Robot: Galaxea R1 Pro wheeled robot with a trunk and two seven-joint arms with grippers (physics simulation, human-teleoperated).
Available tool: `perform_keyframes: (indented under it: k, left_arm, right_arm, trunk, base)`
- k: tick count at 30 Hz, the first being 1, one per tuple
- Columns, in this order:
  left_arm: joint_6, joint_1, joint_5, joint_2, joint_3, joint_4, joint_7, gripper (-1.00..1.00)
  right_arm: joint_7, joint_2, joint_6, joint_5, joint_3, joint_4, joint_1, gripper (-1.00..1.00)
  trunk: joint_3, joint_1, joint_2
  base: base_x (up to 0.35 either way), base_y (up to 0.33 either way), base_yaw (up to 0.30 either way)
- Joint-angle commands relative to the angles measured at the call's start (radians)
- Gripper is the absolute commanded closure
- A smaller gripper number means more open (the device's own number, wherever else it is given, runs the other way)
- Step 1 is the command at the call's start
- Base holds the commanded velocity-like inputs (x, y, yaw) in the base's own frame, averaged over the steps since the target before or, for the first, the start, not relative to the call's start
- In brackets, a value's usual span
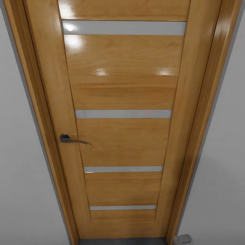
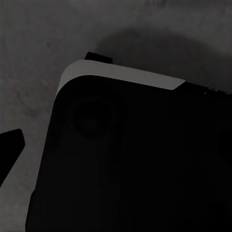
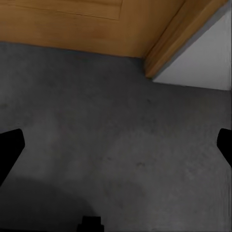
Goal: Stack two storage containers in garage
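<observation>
The storage containers are out of view. A closed wooden door (image 1: 122,136) with horizontal panels and pale glass strips stands right in front of me in the head view. In the right wrist view my right gripper (image 3: 116,145) hangs open over the dark grey concrete floor (image 3: 116,111), its fingertips (image 3: 9,150) wide apart with nothing between them. My left gripper (image 2: 116,145) points down at the same kind of floor (image 2: 38,43). One of its fingertips (image 2: 9,145) shows far out to the side, so it stands open and holds nothing.
The door has a dark lever handle (image 1: 69,139) at its left side and a wooden frame (image 1: 200,136). White walls (image 1: 20,177) flank it. My black base with its pale rim (image 2: 121,75) lies under the left gripper. The frame's foot (image 3: 179,43) meets the floor near the right gripper.
</observation>
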Motion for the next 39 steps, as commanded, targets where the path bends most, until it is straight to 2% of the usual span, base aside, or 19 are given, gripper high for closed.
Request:
perform_keyframes:
  k: [1,6,7,8,12,13,15,16,17,18,20,21,22,23,24,26,30,34,39]
  left_arm:
    - [-0.002,0.0,0.01,0.0,0.0,-0.001,0.0,-1.0]
    - [-0.002,0.0,0.01,0.0,0.0,-0.001,0.0,-1.0]
    - [-0.002,0.0,0.01,0.0,0.0,-0.001,0.001,-1.0]
    - [-0.002,0.0,0.01,0.0,0.0,-0.001,0.001,-1.0]
    - [-0.002,0.0,0.01,0.0,0.0,-0.001,0.001,-1.0]
    - [-0.002,0.0,0.01,0.0,0.0,-0.001,0.001,-1.0]
    - [-0.002,0.0,0.01,0.0,0.0,-0.001,0.001,-1.0]
    - [-0.002,0.0,0.01,0.0,0.0,-0.001,0.001,-1.0]
    - [-0.002,0.0,0.01,0.0,0.0,-0.001,0.001,-1.0]
    - [-0.002,0.0,0.01,0.0,0.0,-0.001,0.001,-1.0]
    - [-0.002,0.0,0.01,0.0,0.0,-0.001,0.001,-1.0]
    - [-0.002,0.0,0.01,0.0,0.0,-0.001,0.001,-1.0]
    - [-0.002,0.0,0.01,0.0,-0.001,-0.001,0.001,-1.0]
    - [-0.002,0.0,0.01,0.0,-0.001,-0.001,0.001,-1.0]
    - [-0.002,0.0,0.009,0.0,-0.001,-0.001,0.001,-1.0]
    - [-0.002,0.0,0.009,0.0,-0.001,-0.001,0.001,-1.0]
    - [-0.002,0.0,0.009,0.0,-0.001,-0.001,0.001,-1.0]
    - [-0.002,0.0,0.009,-0.002,-0.001,-0.001,0.001,-1.0]
    - [-0.002,0.0,0.009,-0.003,-0.001,-0.001,0.001,-1.0]
  right_arm:
    - [0.003,0.0,0.025,0.01,0.002,-0.019,-0.007,-1.0]
    - [0.004,0.002,0.106,0.008,0.005,-0.071,-0.086,-1.0]
    - [0.004,0.002,0.127,0.008,0.006,-0.077,-0.113,-1.0]
    - [0.004,0.009,0.201,0.007,0.007,-0.084,-0.188,-1.0]
    - [0.005,0.028,0.269,0.008,0.008,-0.088,-0.242,-1.0]
    - [0.004,0.044,0.295,0.009,0.008,-0.114,-0.261,-1.0]
    - [0.005,0.052,0.307,0.009,0.011,-0.152,-0.267,-1.0]
    - [0.004,0.06,0.38,0.011,0.086,-0.255,-0.272,-1.0]
    - [0.003,0.063,0.446,0.011,0.133,-0.333,-0.273,-1.0]
    - [0.002,0.068,0.502,0.011,0.174,-0.402,-0.273,-1.0]
    - [-0.001,0.087,0.538,0.013,0.212,-0.448,-0.273,-1.0]
    - [-0.003,0.096,0.544,0.013,0.223,-0.459,-0.273,-1.0]
    - [-0.005,0.118,0.544,0.017,0.24,-0.474,-0.274,-1.0]
    - [-0.005,0.118,0.544,0.017,0.24,-0.474,-0.274,-1.0]
    - [-0.006,0.141,0.544,0.028,0.256,-0.485,-0.282,-1.0]
    - [-0.007,0.181,0.544,0.087,0.301,-0.498,-0.308,-1.0]
    - [-0.007,0.22,0.544,0.196,0.371,-0.51,-0.328,-1.0]
    - [-0.009,0.22,0.544,0.271,0.408,-0.524,-0.341,-1.0]
    - [-0.008,0.22,0.544,0.288,0.442,-0.529,-0.381,-1.0]
  trunk:
    - [-0.001,0.0,-0.001]
    - [-0.001,0.0,-0.001]
    - [-0.001,0.0,-0.001]
    - [-0.001,0.0,-0.001]
    - [-0.001,0.0,-0.001]
    - [-0.001,0.0,-0.001]
    - [-0.001,0.0,-0.001]
    - [-0.001,0.0,-0.001]
    - [-0.001,0.0,-0.001]
    - [-0.001,0.0,-0.001]
    - [-0.001,0.0,-0.001]
    - [-0.001,0.0,-0.001]
    - [-0.001,0.0,-0.001]
    - [-0.001,0.0,-0.001]
    - [-0.001,0.0,-0.001]
    - [-0.001,0.0,-0.001]
    - [-0.001,0.0,-0.001]
    - [-0.001,0.0,-0.001]
    - [-0.001,0.0,-0.001]
  base:
    - [0.0,0.0,0.0]
    - [0.0,0.0,0.0]
    - [0.0,0.0,0.0]
    - [0.0,0.0,0.0]
    - [0.0,0.0,0.0]
    - [0.0,0.0,0.0]
    - [0.0,0.0,0.0]
    - [0.0,0.0,0.0]
    - [0.0,0.0,0.0]
    - [0.0,0.0,0.0]
    - [0.0,0.0,0.0]
    - [0.0,0.0,0.0]
    - [0.0,0.0,0.0]
    - [0.0,0.0,0.0]
    - [0.0,0.0,0.0]
    - [0.0,0.0,0.0]
    - [0.0,0.0,0.0]
    - [0.0,0.0,0.0]
    - [0.0,0.0,0.0]
